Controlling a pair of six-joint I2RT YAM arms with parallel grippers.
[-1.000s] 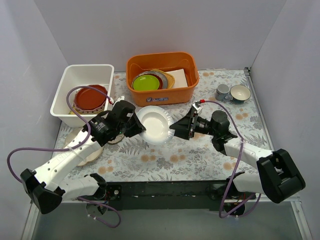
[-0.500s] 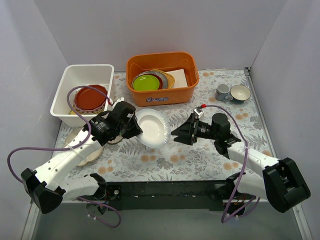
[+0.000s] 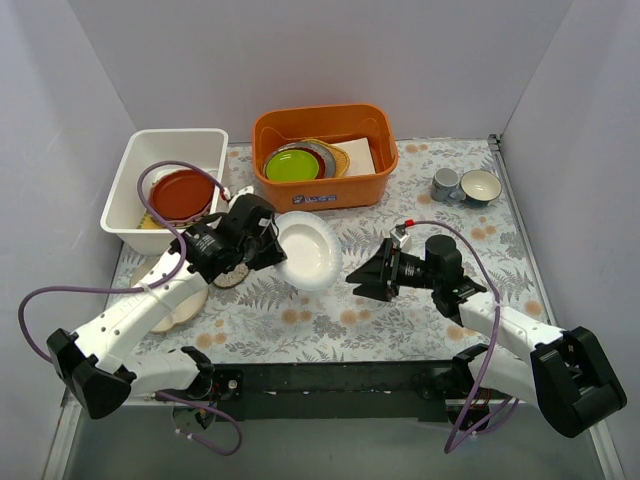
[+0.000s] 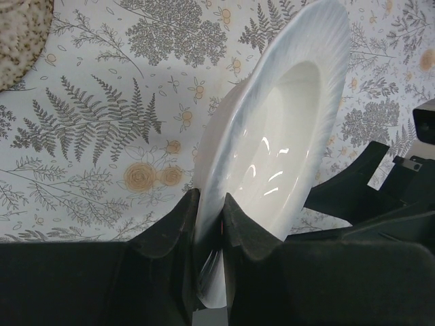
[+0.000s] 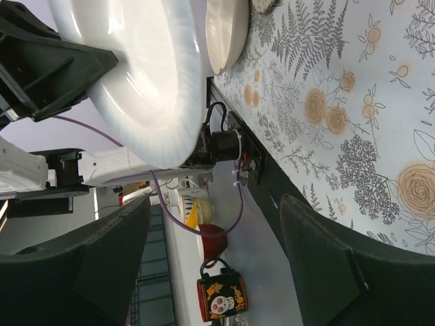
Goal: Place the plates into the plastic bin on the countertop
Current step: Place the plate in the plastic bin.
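Note:
A plain white plate [image 3: 310,252] hangs tilted on edge above the countertop [image 3: 330,312], with my left gripper [image 3: 274,252] shut on its rim. The left wrist view shows that plate [image 4: 279,142] pinched between the jaws of the left gripper [image 4: 209,204]. My right gripper [image 3: 354,279] stands open to the plate's right, apart from it. In the right wrist view the white plate [image 5: 136,68] sits beyond the wide, empty right gripper [image 5: 214,227]. The white plastic bin [image 3: 170,134] at the back left holds a red-orange plate [image 3: 184,194].
An orange tub [image 3: 325,190] at the back holds a lime-green plate [image 3: 291,165] and other dishes. Two cups [image 3: 466,186] stand at the back right. A cream plate [image 3: 186,304] lies under my left arm, and a speckled plate [image 4: 17,34] lies nearby.
My right gripper has drawn back from the white plate's rim toward the near right, jaws wider. The left gripper still holds the plate, in nearly the same place.

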